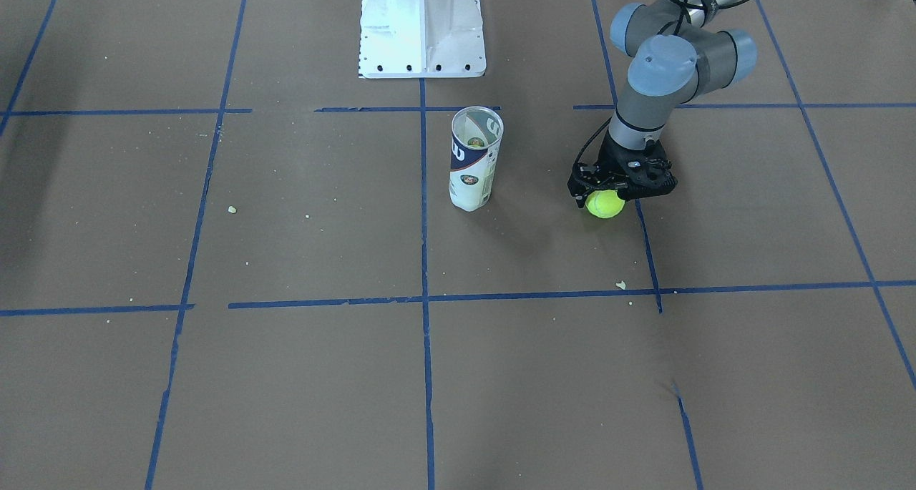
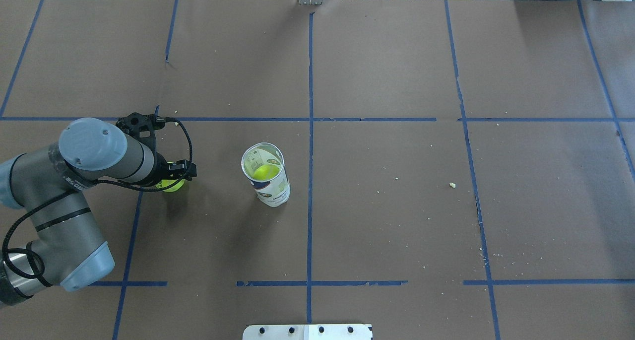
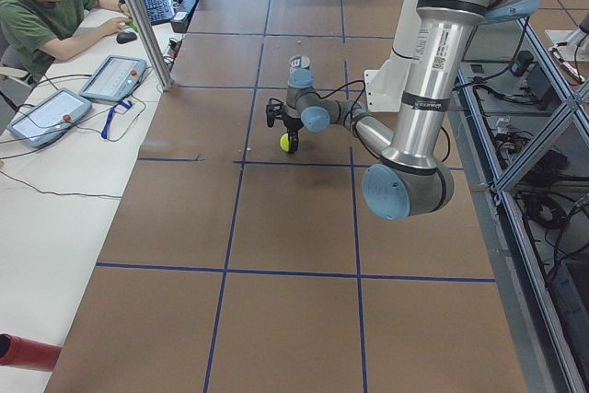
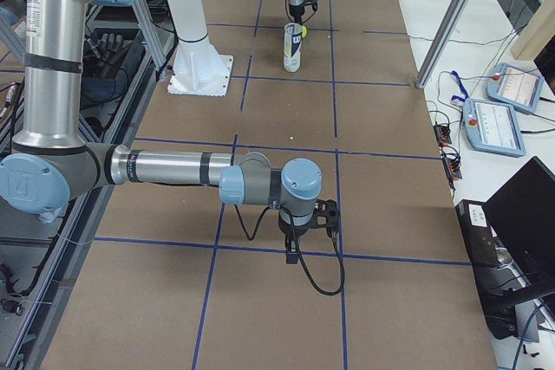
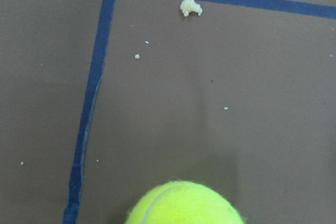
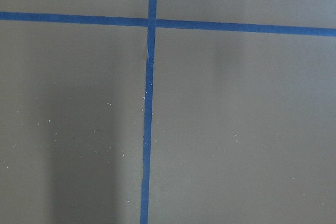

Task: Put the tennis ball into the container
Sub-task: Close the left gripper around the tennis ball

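The left gripper point(image 1: 605, 194) is closing on the tennis ball point(image 1: 605, 206); lift it high, move right, and let go straight above the container point(image 1: 474, 162).

Even, diffuse overhead lighting; soft, faint shadows lie beside the container point(image 1: 475, 158). The white pedestal point(image 1: 422, 25) is overexposed at top centre. In the left wrist view the tennis ball point(image 5: 185, 204) is slightly blurred at the bottom edge.

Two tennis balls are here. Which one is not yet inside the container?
The tennis ball at the left gripper, beside the container; the other tennis ball lies inside it.
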